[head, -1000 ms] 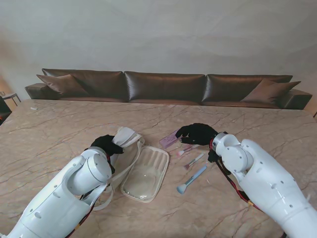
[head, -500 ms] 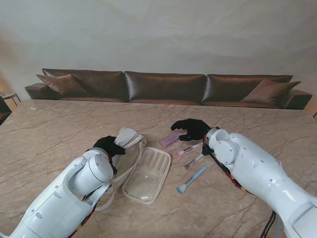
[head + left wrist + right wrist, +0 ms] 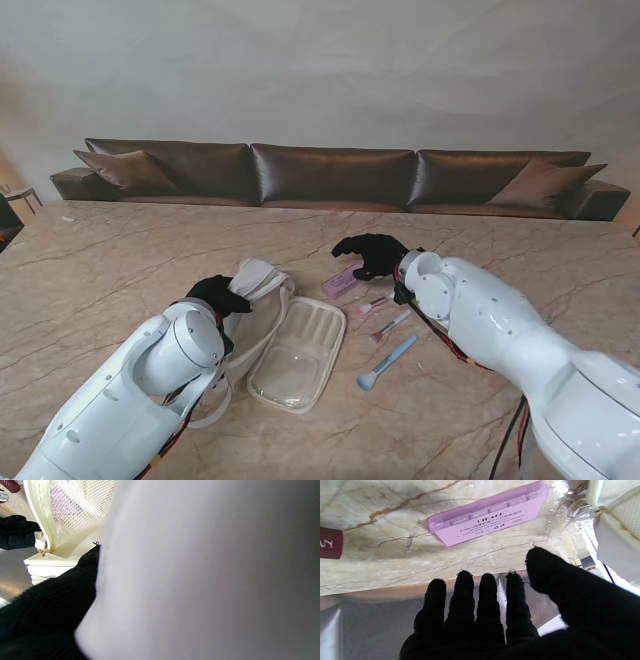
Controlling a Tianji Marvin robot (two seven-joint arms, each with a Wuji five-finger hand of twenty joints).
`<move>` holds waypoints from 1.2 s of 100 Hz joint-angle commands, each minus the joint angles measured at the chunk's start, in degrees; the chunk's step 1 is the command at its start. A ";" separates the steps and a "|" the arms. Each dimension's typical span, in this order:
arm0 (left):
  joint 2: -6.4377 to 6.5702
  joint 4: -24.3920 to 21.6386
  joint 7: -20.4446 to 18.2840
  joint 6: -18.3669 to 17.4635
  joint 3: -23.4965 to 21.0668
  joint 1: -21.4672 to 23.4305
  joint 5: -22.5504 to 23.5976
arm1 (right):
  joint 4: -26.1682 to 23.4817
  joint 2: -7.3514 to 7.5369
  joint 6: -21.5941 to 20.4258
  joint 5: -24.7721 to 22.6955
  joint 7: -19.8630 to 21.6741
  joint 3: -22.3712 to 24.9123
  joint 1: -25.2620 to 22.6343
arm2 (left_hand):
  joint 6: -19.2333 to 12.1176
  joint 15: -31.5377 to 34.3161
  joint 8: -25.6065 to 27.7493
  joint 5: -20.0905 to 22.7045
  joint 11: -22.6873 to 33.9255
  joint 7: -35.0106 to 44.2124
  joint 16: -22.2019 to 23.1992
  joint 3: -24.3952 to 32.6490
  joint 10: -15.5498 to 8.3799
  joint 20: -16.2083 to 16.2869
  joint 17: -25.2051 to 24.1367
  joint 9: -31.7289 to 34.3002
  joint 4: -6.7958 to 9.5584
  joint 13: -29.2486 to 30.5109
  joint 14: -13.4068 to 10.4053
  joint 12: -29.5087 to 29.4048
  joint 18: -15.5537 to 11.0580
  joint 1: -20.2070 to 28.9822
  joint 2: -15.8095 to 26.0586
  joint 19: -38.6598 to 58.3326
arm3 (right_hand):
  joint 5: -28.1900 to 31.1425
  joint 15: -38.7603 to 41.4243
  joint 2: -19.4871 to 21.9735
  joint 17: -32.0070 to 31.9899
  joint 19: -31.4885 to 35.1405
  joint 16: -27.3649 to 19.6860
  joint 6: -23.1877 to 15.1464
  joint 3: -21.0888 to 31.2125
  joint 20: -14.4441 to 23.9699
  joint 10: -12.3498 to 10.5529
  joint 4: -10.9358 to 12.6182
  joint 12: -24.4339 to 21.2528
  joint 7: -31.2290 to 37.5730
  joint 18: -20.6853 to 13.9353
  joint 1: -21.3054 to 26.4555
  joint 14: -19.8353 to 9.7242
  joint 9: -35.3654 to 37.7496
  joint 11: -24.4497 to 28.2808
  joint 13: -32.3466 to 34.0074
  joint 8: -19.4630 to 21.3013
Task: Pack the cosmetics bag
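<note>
Overhead, right robot hand (image 3: 371, 253) spread above pink case (image 3: 342, 283), brushes and open bag around

Right hand (image 3: 371, 252) empty, fingers (image 3: 461, 600) spread and extended, left hand (image 3: 218, 293) clenched, both arms reaching forward

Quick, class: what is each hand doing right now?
Left hand: shut on the cosmetics bag, gripping its raised flap.
Right hand: open, holding nothing, over the pink case.
</note>
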 commanded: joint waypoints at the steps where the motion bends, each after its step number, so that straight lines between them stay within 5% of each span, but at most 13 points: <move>1: -0.15 -0.51 -0.49 -0.12 -0.07 0.67 -0.69 | 0.80 -1.26 -0.48 0.28 -0.08 -0.37 0.86 | -8.18 1.84 0.33 2.85 4.62 5.89 -0.23 7.89 -7.66 -0.75 1.70 6.30 3.84 3.32 -1.52 0.83 -0.83 4.05 3.15 6.75 | -2.61 0.02 -2.08 -1.07 -0.04 -0.83 0.52 0.74 -0.70 -0.69 -1.48 0.55 0.49 -0.69 2.79 -2.19 -1.77 0.93 -1.64 -1.41; 28: -0.02 -1.07 -1.19 0.06 -0.20 0.50 -1.53 | 10.93 -5.86 -3.12 2.28 -1.06 -5.14 4.14 | -8.36 1.99 0.33 2.79 4.69 5.91 -0.35 7.82 -7.72 -0.84 1.71 6.22 3.91 3.30 -1.66 0.86 -0.76 3.88 3.39 6.91 | -4.97 1.72 -3.19 -5.18 2.24 1.38 3.00 0.17 2.88 0.71 -1.89 1.12 -0.24 2.97 2.33 0.10 -4.93 2.73 -4.52 -3.74; 48: -0.01 -1.27 -1.27 -0.06 -0.46 0.76 -1.81 | 16.90 -8.86 -5.19 3.38 -1.49 -6.99 5.25 | -8.46 2.03 0.51 2.74 4.75 5.87 -0.44 7.74 -7.81 -0.93 1.70 6.24 4.02 3.30 -1.72 0.90 -0.95 3.87 3.38 6.94 | -8.16 2.98 -3.66 -9.95 0.42 1.81 3.70 2.46 5.21 0.74 -1.52 1.33 -1.48 1.25 3.73 -0.48 -9.90 3.82 -13.60 -4.65; 73: 0.12 -1.54 -1.52 -0.38 -0.91 1.28 -1.93 | 16.96 -9.19 -4.80 3.51 -0.64 -7.76 4.99 | -8.56 2.03 0.70 2.81 4.74 5.78 -0.54 7.81 -7.88 -1.03 1.71 6.27 4.09 3.28 -1.75 0.92 -1.11 3.79 3.39 7.01 | -8.75 4.75 -3.80 -12.80 0.32 0.91 2.85 5.41 6.52 0.64 -0.66 1.07 -1.04 1.03 4.54 -1.68 -13.09 4.17 -20.31 -4.84; 90: 0.46 -1.39 -2.39 -1.14 -1.20 1.42 -1.76 | 16.98 -9.40 -4.13 4.23 1.71 -7.78 4.85 | -8.71 1.92 0.91 2.74 4.76 5.76 -0.63 7.82 -8.10 -1.11 1.61 6.17 4.11 3.27 -1.76 1.02 -1.15 3.64 3.43 6.98 | -7.73 5.48 -2.36 -15.02 0.17 0.62 4.66 7.21 7.04 2.53 0.06 0.99 -1.41 0.59 7.86 -1.04 -16.60 4.31 -23.68 -4.69; 120: 0.62 -1.16 -2.77 -1.56 -1.95 1.97 -1.99 | 17.03 -9.73 -2.77 5.07 4.88 -8.31 4.52 | -8.69 1.88 1.05 2.84 4.83 5.76 -0.67 7.84 -8.10 -1.16 1.54 6.22 4.11 3.27 -1.71 1.15 -1.16 3.64 3.41 6.97 | -8.65 5.68 -1.38 -15.43 0.10 0.76 5.59 8.43 7.90 3.17 0.47 0.84 -2.87 0.70 14.09 -0.37 -18.14 5.20 -24.01 -4.47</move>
